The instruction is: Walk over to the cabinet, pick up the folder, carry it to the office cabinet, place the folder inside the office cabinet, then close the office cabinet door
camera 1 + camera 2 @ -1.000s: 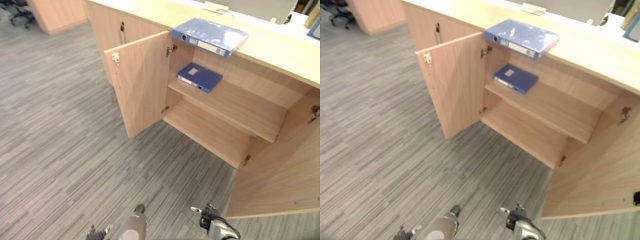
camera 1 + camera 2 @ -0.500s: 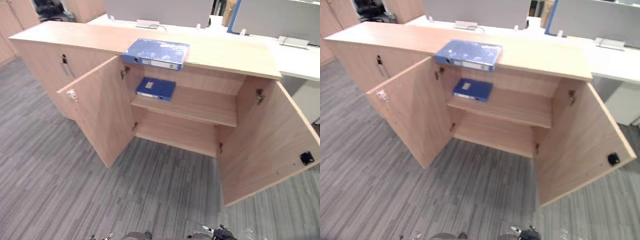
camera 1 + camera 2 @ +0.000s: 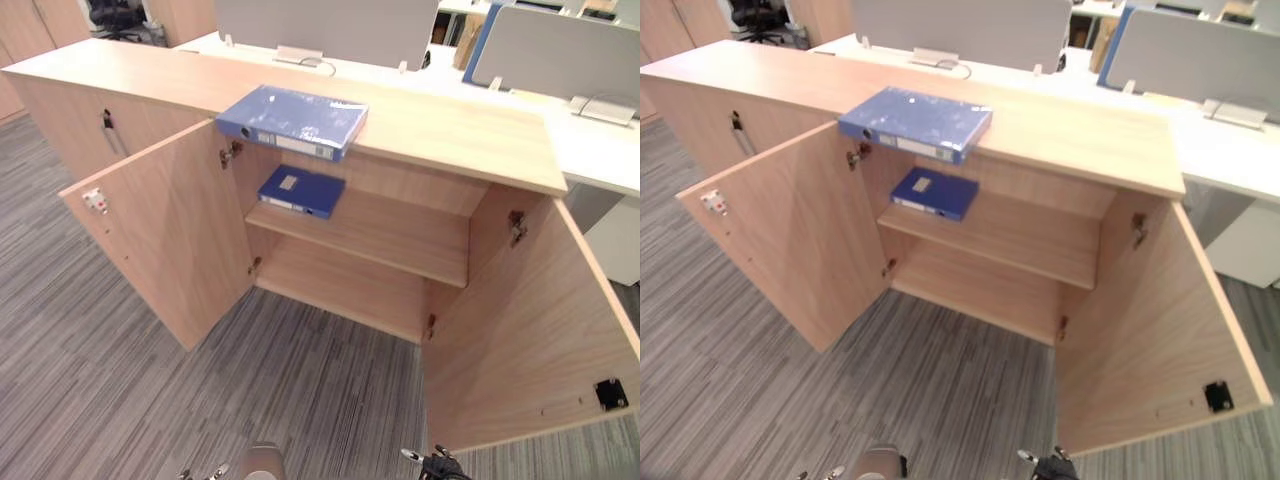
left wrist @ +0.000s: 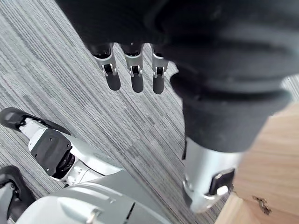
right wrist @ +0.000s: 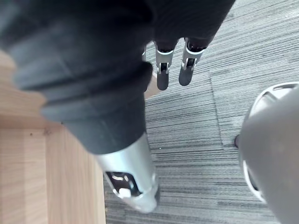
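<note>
A large blue folder [image 3: 292, 120] lies flat on top of the light wooden cabinet [image 3: 450, 130], above its left open door [image 3: 165, 235]. On the upper shelf [image 3: 390, 235] inside lies a smaller blue folder [image 3: 300, 190]. The right door [image 3: 525, 340] also stands wide open. My left hand [image 4: 136, 77] hangs over the carpet with straight fingers and holds nothing. By the edge of the right door my right hand [image 5: 163, 70] hangs open and empty. Both hands are low and well short of the cabinet.
Grey striped carpet [image 3: 300, 400] lies between me and the cabinet. Left of the open part is a closed door with a metal handle [image 3: 105, 125]. Behind the cabinet stand white desks with grey partitions [image 3: 330, 30], and an office chair [image 3: 115, 15] shows far back left.
The camera has swung and moved: the cabinet now stands squarely ahead and a little closer, with both open doors in view. The folders have not moved on the cabinet.
</note>
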